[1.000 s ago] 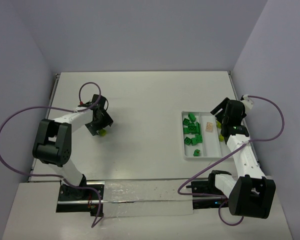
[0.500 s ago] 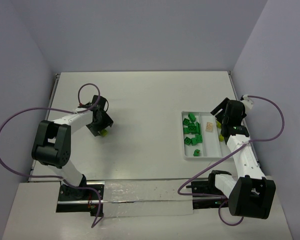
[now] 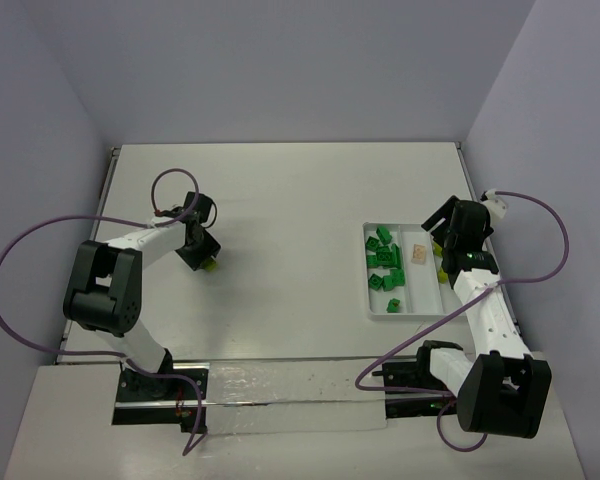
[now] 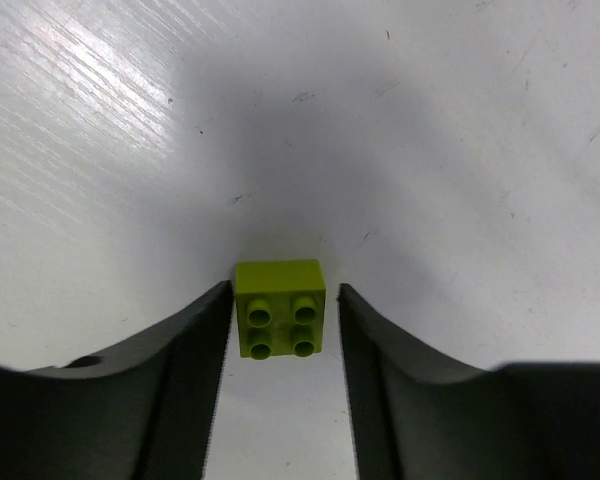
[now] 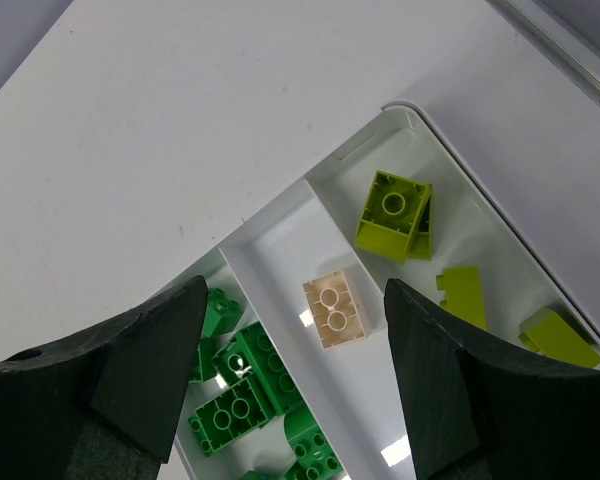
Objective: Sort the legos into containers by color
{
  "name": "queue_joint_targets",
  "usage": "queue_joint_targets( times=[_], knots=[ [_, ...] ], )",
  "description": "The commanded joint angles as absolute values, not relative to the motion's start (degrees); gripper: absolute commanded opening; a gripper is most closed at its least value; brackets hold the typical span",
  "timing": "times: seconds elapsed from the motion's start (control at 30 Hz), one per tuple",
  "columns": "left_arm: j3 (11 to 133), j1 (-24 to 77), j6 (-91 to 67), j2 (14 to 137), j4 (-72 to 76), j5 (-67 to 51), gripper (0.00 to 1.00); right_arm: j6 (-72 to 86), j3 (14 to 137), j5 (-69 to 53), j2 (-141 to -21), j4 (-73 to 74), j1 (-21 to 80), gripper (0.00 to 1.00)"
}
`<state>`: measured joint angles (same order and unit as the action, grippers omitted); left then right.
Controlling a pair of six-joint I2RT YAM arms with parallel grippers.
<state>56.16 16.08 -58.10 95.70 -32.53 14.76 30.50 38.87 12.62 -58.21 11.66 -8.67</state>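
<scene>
Where the overhead camera looks down, the left arm [image 3: 140, 238] half hides one yellow-green lego [image 3: 210, 265] on the counter [image 3: 300, 200], well apart from the white tray [image 3: 421, 290] at the right. The dark green legos [image 3: 384, 262] in its left compartment crowd too closely to count.

From the left wrist, the left jaws stand open around that square, four-studded lego, studs up. Both fingers are just clear of its sides.

From the right wrist, the right jaws hang open and empty above the tray's three compartments. One peach lego [image 5: 334, 309] lies lengthwise in the middle one. Four more yellow-green legos [image 5: 395, 213] lie in the right one, one showing its hollow underside. The dark greens are partly hidden by a finger and cut off by the frame.
</scene>
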Motion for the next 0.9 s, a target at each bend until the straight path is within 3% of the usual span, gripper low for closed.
queue_joint_targets(
  times=[0.0, 0.17, 0.3, 0.87],
  knots=[
    [56.1, 16.3, -58.3, 96.0, -31.7, 15.2, 0.43, 29.8, 40.4, 13.3, -56.4, 11.9, -8.5, 0.79],
    [56.9, 17.9, -56.0, 94.1, -32.0, 15.1, 0.14, 29.9, 41.2, 12.9, -55.7, 12.5, -8.5, 0.79],
    [61.0, 23.2, -54.6, 94.0, -33.8, 15.6, 0.01, 29.7, 42.2, 11.5, -54.7, 13.5, -8.5, 0.79],
    [86.1, 42.3, -55.5, 114.0, -37.8, 13.7, 0.03, 27.7, 41.0, 7.6, -52.3, 19.4, -1.3, 0.79]
  ],
)
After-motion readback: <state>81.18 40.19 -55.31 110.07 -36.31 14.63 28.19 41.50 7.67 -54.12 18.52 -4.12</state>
